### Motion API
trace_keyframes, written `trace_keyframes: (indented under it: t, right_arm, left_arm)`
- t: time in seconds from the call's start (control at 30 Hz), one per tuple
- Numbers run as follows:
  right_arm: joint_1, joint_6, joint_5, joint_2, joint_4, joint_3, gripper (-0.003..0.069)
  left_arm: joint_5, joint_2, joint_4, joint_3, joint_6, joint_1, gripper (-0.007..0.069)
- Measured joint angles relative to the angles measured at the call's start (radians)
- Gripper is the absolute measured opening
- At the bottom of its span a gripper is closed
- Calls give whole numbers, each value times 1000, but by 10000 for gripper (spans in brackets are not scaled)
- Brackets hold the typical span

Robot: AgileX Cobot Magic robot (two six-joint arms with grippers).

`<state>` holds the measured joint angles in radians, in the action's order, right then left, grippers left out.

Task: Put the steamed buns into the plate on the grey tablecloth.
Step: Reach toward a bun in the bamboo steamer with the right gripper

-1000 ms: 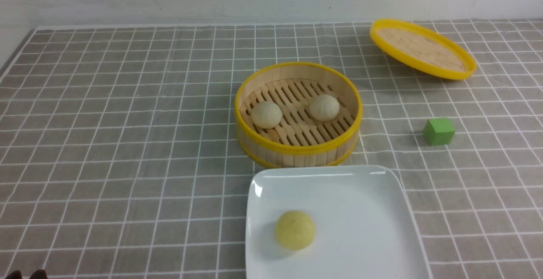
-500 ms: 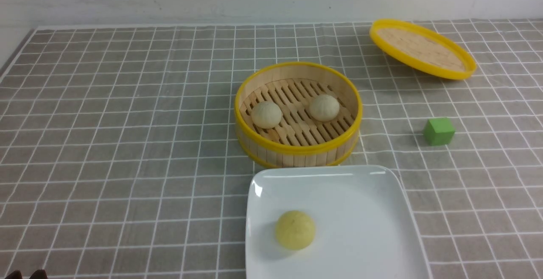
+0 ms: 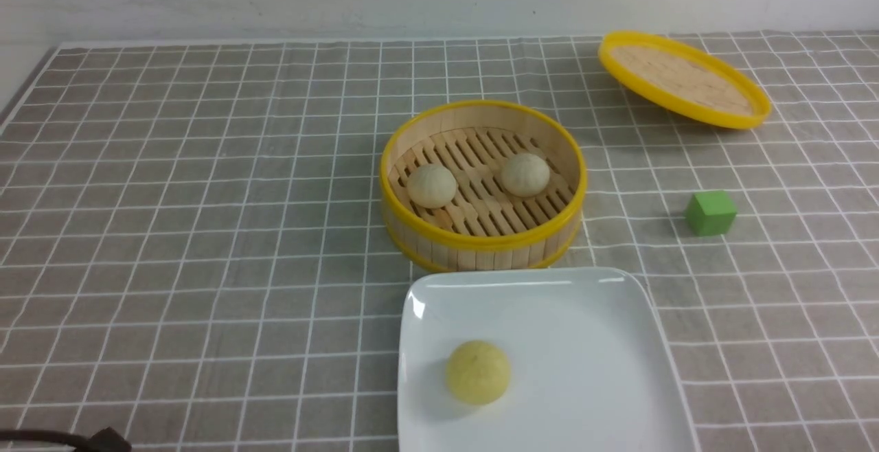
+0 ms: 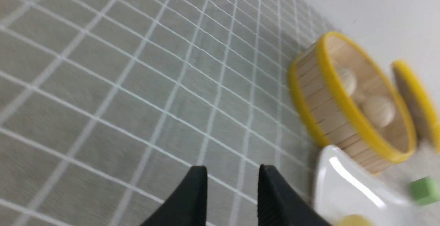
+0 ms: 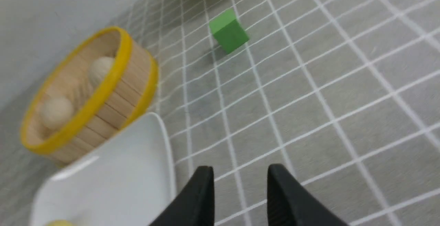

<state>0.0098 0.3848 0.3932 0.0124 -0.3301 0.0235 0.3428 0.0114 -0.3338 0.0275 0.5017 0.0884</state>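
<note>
**Near edge.** The left end effector (image 4: pixel 232 171) and right end effector (image 5: pixel 240 169) are both low over the cloth (image 3: pixel 206 232). Fingers are black and wedge-shaped, parted by a moderate gap, nothing held. The right one is not in the front view.

**Next.** The plate (image 3: pixel 604 342) is white, glossy and square w/ rounded corners and a raised rim. It lies flat on the cloth, between the 2 end effectors. It holds 1 yellow bun (image 3: pixel 478 372), brighter than the others, in the near-left part.

**Beyond.** The steamer (image 3: pixel 481 242) sits just behind the plate's far rim: round, slatted bamboo, yellow rims, top open. The left bun (image 3: pixel 431 185) and right bun (image 3: pixel 524 174) rest apart on the slats. Both are pale, matte domes; neither is on the plate yet.

**Key relation.** Both buns lie ahead of and inboard from each end effector, past the plate and behind the steamer wall, so approach from above is likely needed. Domes have no long axis, so approx. any grip angle should serve. Left bun suits the left arm and right bun the right. Which arm is nearer overall: cannot tell.

**Far.** The green cube (image 3: pixel 710 213) is right of the steamer, well apart. The lid (image 3: pixel 687 80) is far right and appears tilted. Gridded cloth covers the whole surface.
</note>
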Motion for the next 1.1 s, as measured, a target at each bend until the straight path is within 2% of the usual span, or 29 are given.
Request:
trace_keyframes:
  t: [0.13,0.33,0.43,0.57,0.63,0.67,0.77,0.8,0.83,0.87,0.93,1.0,1.03,1.1]
  right_arm:
    - [1,61,0,0,-110,2,240]
    - [6,75,-3,0,-195,0,222]
    - [6,44,-15,0,-283,-53,145]
    - [6,-143,-52,-43,-247,-202,-3]
    - [6,-172,-50,-72,-220,-233,-9]
    - [6,-210,-15,-174,-164,-310,-8]
    - [6,-219,83,-307,-109,-389,-3]
    - [6,-219,222,-455,-77,-469,0]
    - [6,-220,236,-469,-73,-477,1]
    - [6,-228,330,-574,-65,-522,2]
    - [6,-265,430,-717,-64,-592,3]
    - [7,-349,473,-832,-78,-651,6]
    - [7,-349,477,-844,-81,-651,6]
    - [7,-496,487,-979,-152,-716,13]
  left_arm:
    - [-4,0,-150,0,123,0,241]
    - [-26,0,-226,1,141,1,233]
    - [65,0,-230,-74,22,2,181]
    - [203,-36,-186,-238,-130,2,43]
    - [240,-72,-165,-273,-146,2,20]
    - [299,-155,-127,-324,-153,2,2]
    - [372,-262,-89,-362,-156,2,2]
    - [438,-368,-68,-391,-161,2,2]
    - [443,-389,-68,-393,-161,2,2]
    - [466,-447,-63,-403,-168,2,2]
    - [482,-538,-62,-416,-183,2,2]
    - [481,-608,-62,-421,-199,2,2]
    - [481,-615,-62,-422,-202,2,2]
    - [480,-686,-62,-422,-223,2,2]
